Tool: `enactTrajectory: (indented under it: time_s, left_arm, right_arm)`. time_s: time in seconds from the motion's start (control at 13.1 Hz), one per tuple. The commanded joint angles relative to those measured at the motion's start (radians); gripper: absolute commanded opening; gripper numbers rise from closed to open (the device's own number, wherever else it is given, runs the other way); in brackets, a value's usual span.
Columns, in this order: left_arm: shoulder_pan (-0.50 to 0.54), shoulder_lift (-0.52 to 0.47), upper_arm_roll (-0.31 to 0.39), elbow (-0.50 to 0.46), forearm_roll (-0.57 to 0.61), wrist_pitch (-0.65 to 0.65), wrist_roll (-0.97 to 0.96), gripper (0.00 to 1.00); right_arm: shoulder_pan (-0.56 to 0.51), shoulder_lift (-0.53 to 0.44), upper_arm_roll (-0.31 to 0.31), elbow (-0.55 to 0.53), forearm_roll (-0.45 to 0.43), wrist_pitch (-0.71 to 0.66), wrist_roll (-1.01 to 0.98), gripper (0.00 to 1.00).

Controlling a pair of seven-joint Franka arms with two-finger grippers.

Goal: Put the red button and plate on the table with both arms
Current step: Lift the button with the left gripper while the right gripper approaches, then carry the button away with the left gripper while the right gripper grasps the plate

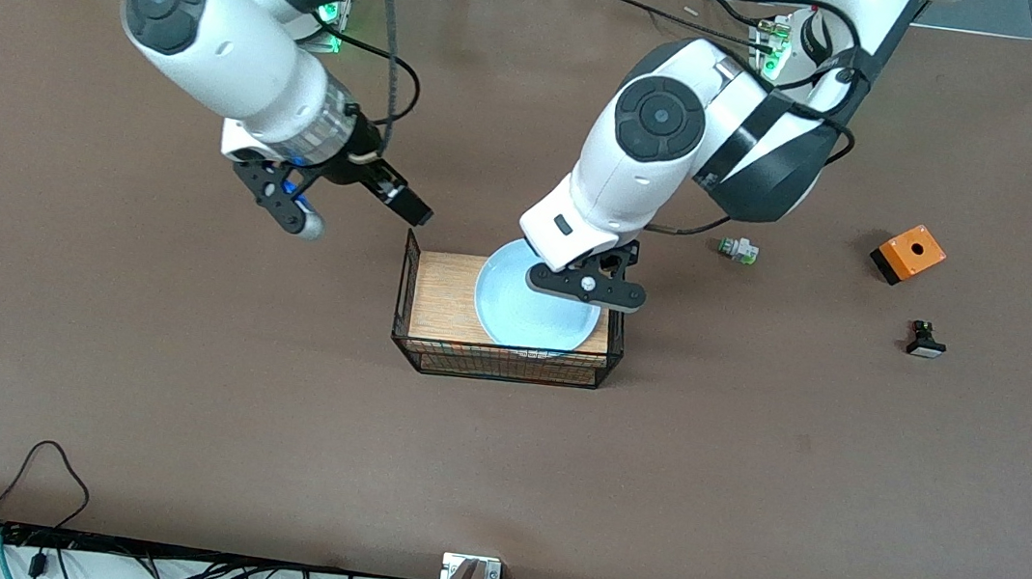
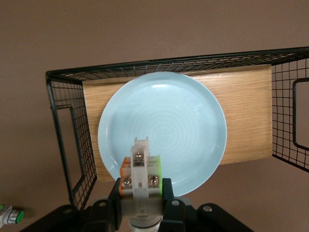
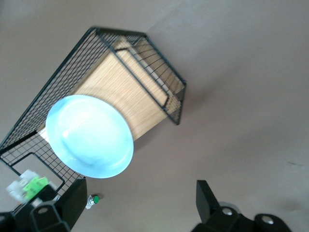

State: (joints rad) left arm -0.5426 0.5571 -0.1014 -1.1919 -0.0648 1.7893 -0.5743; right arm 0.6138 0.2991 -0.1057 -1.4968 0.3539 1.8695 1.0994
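Observation:
The pale-blue plate (image 1: 532,316) lies on the wood top of the black wire rack (image 1: 430,357), overhanging its edge; it also shows in the left wrist view (image 2: 164,125) and the right wrist view (image 3: 89,135). My left gripper (image 1: 586,286) hangs over the plate's rim, shut on the red button (image 2: 141,169). The button's whitish body with orange and green sides shows, but its red cap is hidden. My right gripper (image 1: 292,206) is open and empty, in the air over the brown table (image 1: 177,367) beside the rack, toward the right arm's end; its fingers (image 3: 207,203) stand wide apart.
A green-capped switch (image 1: 739,250) lies on the table beside the left arm. An orange box (image 1: 909,252) and a black-bodied button (image 1: 925,339) lie toward the left arm's end. Cables run along the table edge nearest the front camera.

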Motion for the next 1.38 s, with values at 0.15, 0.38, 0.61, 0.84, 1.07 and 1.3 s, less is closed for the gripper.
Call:
enactTrajectory:
  time_s: [0.15,0.38,0.61,0.84,1.07,1.3]
  left_arm:
    - [0.211,-0.022,-0.012,0.1,-0.017,-0.187,0.23,0.0]
    - [0.308,-0.023,0.003,0.098,0.0,-0.217,0.281,0.0]
    - [0.337,-0.049,0.016,0.098,0.15,-0.287,0.304,0.0]
    - [0.436,-0.082,0.016,0.098,0.177,-0.295,0.46,0.0]
    - [0.573,-0.111,0.005,0.086,0.093,-0.368,0.536,0.0]
    - [0.65,-0.218,0.017,-0.094,0.048,-0.328,0.574,0.0]
  right_arm:
    - [0.044,0.078,-0.008,0.016,0.046,0.103,0.028,1.0]
    - [0.052,0.109,-0.008,0.016,0.033,0.16,0.028,1.0]
    - [0.072,0.175,-0.008,0.015,0.031,0.27,0.02,1.0]
    - [0.112,0.233,-0.009,0.015,-0.004,0.344,0.022,1.0]
    - [0.127,0.267,-0.009,0.015,-0.052,0.372,0.024,0.97]
    - [0.129,0.285,-0.009,0.015,-0.07,0.372,0.017,0.96]
